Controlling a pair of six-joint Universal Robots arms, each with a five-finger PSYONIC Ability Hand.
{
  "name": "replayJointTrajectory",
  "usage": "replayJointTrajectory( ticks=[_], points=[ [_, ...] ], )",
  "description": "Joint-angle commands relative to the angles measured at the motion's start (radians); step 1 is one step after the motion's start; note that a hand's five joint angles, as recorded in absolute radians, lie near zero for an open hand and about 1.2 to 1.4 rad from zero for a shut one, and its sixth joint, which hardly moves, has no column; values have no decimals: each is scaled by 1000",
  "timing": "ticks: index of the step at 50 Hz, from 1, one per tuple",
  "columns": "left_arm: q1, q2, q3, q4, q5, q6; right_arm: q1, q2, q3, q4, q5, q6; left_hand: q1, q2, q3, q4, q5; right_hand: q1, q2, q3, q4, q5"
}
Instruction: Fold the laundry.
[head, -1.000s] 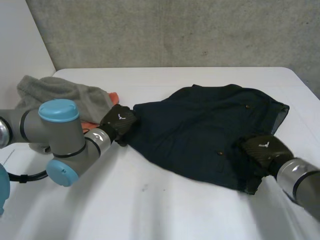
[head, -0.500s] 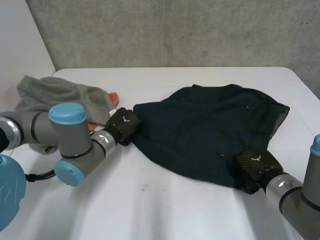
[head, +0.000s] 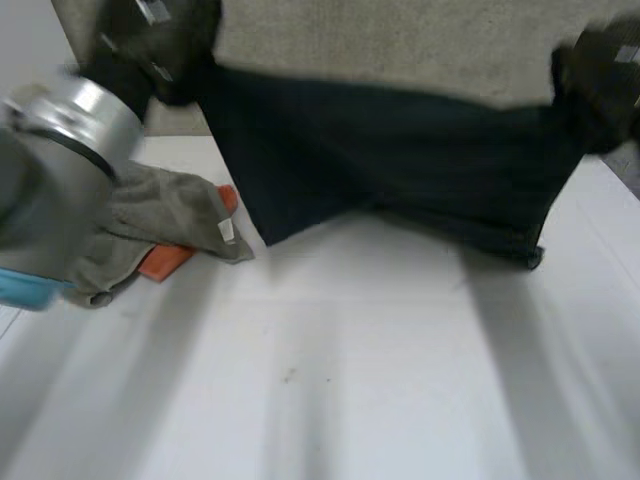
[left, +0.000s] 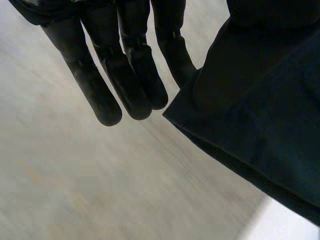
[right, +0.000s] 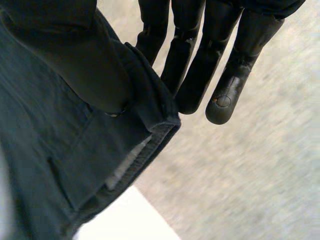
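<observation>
Dark garment (head: 400, 150) lifted off table (head: 350, 380) since half second ago, now hanging at 12 o'clock. Left hand (head: 150, 40) at 10, right hand (head: 600, 75) at 2, each pinching top corner, thumb against straight fingers (left: 125, 85). Risk: shallow pinch slips, garment drops crumpled.

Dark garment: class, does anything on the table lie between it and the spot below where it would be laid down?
Nothing visible lies on the table directly below the dark garment. A grey cloth over an orange item sits beside that spot, near the garment's left corner.
</observation>
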Motion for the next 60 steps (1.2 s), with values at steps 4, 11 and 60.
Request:
replayJointTrajectory(
  ticks=[4,11,60],
  points=[
    [4,328,46,4,-68,-102,6,-9,-428,194,4,12,275,204,209,198,241,434,223,220,209,235],
    [7,283,83,-6,-84,-96,2,64,-513,266,-11,21,275,204,209,198,241,434,223,220,209,235],
    [-145,-106,-237,-63,-208,58,60,508,-258,244,-57,-185,-688,-759,-754,-764,-722,-788,-999,-1002,-1013,-987]
  ],
)
